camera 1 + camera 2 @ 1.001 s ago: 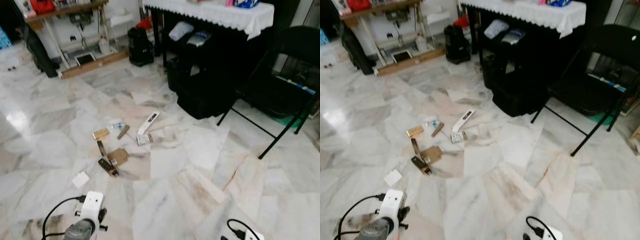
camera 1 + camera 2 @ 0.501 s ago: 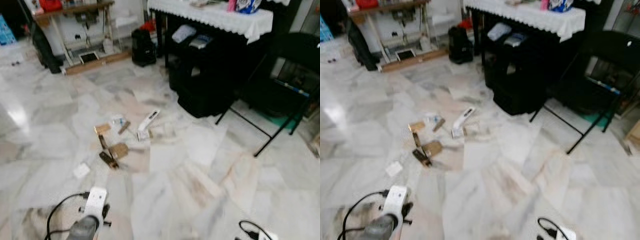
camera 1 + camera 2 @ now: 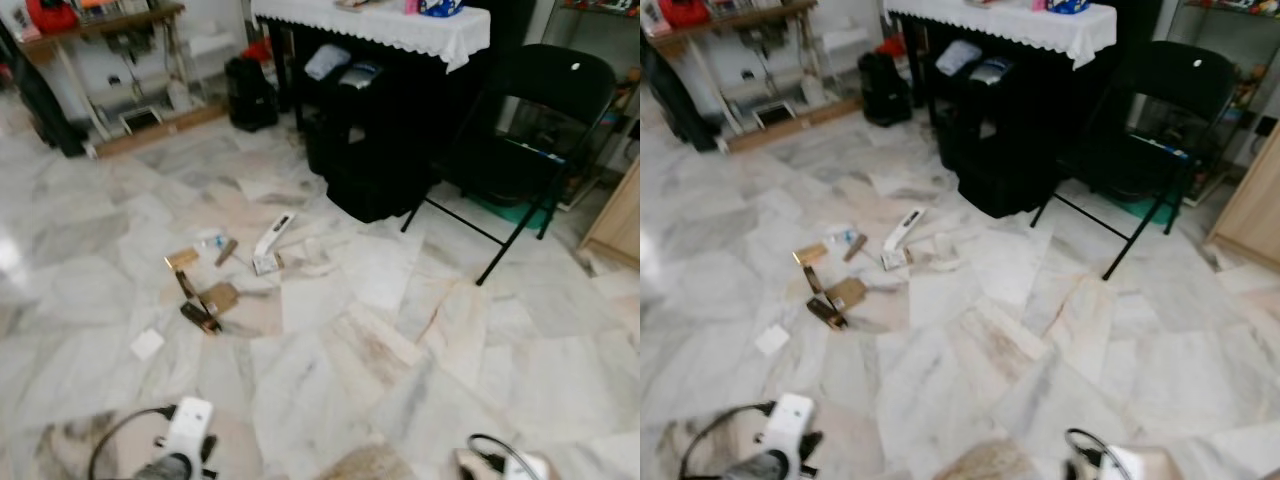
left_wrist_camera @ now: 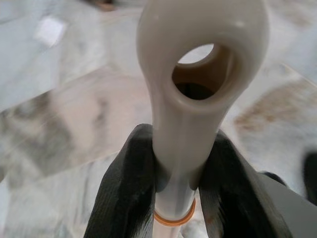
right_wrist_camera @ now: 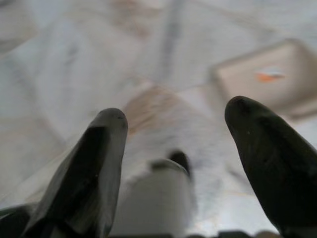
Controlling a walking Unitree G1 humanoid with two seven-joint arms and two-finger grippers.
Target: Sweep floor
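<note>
In the left wrist view my left gripper [image 4: 178, 144] is shut on a cream plastic broom handle [image 4: 163, 29] with a hanging hole at its end and an orange ring lower down. My right gripper [image 5: 176, 111] is open above the marble floor, with a blurred white object [image 5: 153, 198] low between its fingers and a beige dustpan-like tray [image 5: 262, 79] beyond. Litter lies on the floor ahead to the left: brown cardboard scraps [image 3: 215, 297], a long white box [image 3: 272, 232] and a white paper square [image 3: 147, 344]. My left wrist [image 3: 185, 440] and right wrist [image 3: 510, 465] sit at the bottom edge.
A black folding chair [image 3: 540, 110] stands at the right. A table with a white cloth [image 3: 370, 20] has black bags [image 3: 370, 170] under it. A wooden shelf [image 3: 100, 20] is at the far left, a wooden cabinet [image 3: 620, 210] at the right edge. A beige patch [image 3: 370, 462] lies near my feet.
The whole view has swung to the right, so the chair and a wooden cabinet show more fully. The litter keeps its place on the floor. Both wrists stay low in the picture.
</note>
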